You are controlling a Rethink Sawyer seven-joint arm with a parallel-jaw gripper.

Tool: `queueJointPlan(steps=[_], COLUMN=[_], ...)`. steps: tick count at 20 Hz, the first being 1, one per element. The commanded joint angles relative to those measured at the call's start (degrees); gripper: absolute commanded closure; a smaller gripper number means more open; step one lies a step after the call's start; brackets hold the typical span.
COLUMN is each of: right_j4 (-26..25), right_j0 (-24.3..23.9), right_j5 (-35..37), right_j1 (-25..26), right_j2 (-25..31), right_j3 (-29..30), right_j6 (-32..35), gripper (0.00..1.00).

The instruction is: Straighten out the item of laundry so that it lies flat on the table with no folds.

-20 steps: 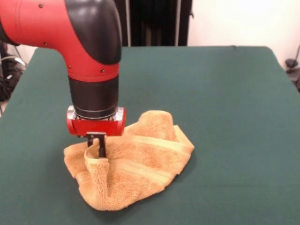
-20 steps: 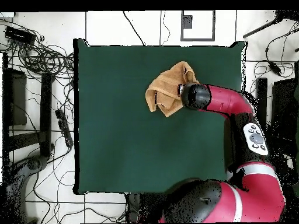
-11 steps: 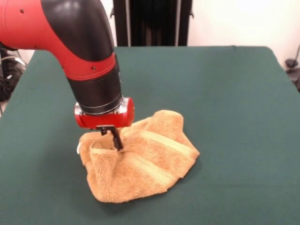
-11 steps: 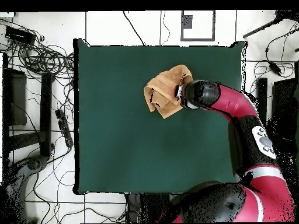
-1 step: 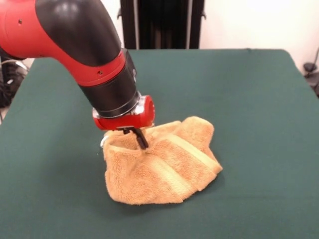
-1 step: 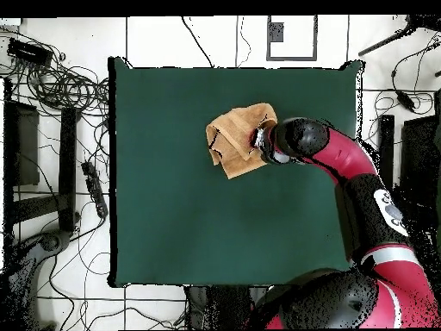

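Note:
The item of laundry (image 5: pixel 167 169), a golden-orange terry towel, lies bunched and folded on the green table (image 5: pixel 249 99), with a woven band running across its top. My gripper (image 5: pixel 141 140) comes down tilted at the towel's left upper edge. It is shut on a raised fold of cloth, which peaks up where it is pinched. From overhead the towel (image 6: pixel 231 140) is a crumpled patch in the table's upper middle, and the gripper (image 6: pixel 258 138) meets its right edge; the table (image 6: pixel 189 224) spreads wide around it.
My red and black arm (image 6: pixel 344 168) reaches in over the table's right side in the overhead view. Cables and stands (image 6: pixel 60 86) lie on the floor beyond the table's left edge.
The gripper has dragged the pinched fold to the right in the front view, tilting more. The whole towel has slid along with it and stayed bunched.

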Motion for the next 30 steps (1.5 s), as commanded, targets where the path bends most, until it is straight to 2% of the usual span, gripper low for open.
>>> queueJointPlan(steps=[1, 5, 10, 15, 25, 30], right_j4=[3.99, 4.70, 7.82, 10.15, 11.87, 13.13], right_j0=[1.26, 1.32, 0.69, -0.12, 1.64, 1.39], right_j5=[8.88, 8.97, 6.36, 4.39, 0.56, -3.61], right_j1=[4.32, 4.56, 4.61, 5.67, 4.28, 3.39], right_j2=[7.51, 7.24, 8.25, 9.89, 8.25, 8.90], right_j3=[7.93, 8.52, 11.44, 13.22, 16.84, 20.93], right_j6=[-0.02, 0.32, 3.17, 2.99, 7.58, 8.84], gripper=[1.00, 1.00, 1.00, 1.00, 1.00, 1.00])
